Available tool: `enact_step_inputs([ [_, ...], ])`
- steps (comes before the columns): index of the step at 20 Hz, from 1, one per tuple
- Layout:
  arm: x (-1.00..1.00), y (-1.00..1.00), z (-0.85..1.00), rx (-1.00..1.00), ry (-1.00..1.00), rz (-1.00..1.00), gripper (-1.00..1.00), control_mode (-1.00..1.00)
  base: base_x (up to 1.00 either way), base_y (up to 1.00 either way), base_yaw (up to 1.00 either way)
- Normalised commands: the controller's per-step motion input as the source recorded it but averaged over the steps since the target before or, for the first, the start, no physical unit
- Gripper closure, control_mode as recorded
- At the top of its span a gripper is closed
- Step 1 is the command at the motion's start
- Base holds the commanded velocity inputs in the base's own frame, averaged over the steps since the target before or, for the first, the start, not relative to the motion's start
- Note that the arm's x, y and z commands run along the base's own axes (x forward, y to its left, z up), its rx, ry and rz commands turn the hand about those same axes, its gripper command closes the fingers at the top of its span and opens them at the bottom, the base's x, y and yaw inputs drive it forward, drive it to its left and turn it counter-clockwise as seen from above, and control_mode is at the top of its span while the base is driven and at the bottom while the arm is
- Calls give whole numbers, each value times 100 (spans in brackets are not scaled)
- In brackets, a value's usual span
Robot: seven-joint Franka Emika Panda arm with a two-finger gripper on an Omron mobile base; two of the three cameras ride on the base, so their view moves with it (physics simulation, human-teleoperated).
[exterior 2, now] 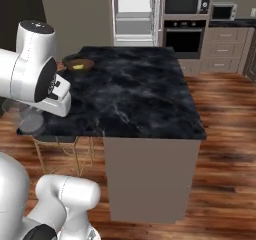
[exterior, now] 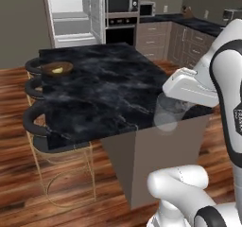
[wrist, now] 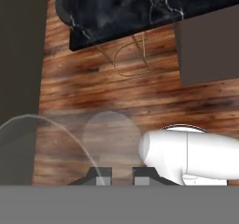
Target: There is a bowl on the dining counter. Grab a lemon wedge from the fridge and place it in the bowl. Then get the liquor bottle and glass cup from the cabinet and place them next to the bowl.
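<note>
tool: fingers together, clamped on the rim of the glass cup | cup: hangs under the tool, off the near corner of the desk, above the wood floor | bowl: far left edge of the desk, well apart from the cup, lemon wedge inside | fridge: beyond the desk, door open

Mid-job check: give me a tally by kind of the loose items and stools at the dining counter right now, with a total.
Bowl: 1
Lemon wedge: 1, lying in the bowl
Glass cup: 1, at the end effector, off the counter's near corner
Stools: 3, along the counter's left side
Total: 6
</note>
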Motion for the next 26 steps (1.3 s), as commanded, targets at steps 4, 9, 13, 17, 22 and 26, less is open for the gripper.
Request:
enact_step_inputs([
  [4, 0, 0, 0, 0, 0, 0, 100, 100, 2, 100, -16],
  [9, 0, 0, 0, 0, 0, 0, 100, 100, 21, 100, -33],
  [13, 0, 0, 0, 0, 0, 0, 100, 100, 39, 100, -47],
  [17, 0, 0, 0, 0, 0, 0, 100, 100, 41, 100, -49],
  [22, 0, 0, 0, 0, 0, 0, 100, 100, 36, 100, -52],
  [26, 0, 0, 0, 0, 0, 0, 100, 100, 9, 99, -57],
])
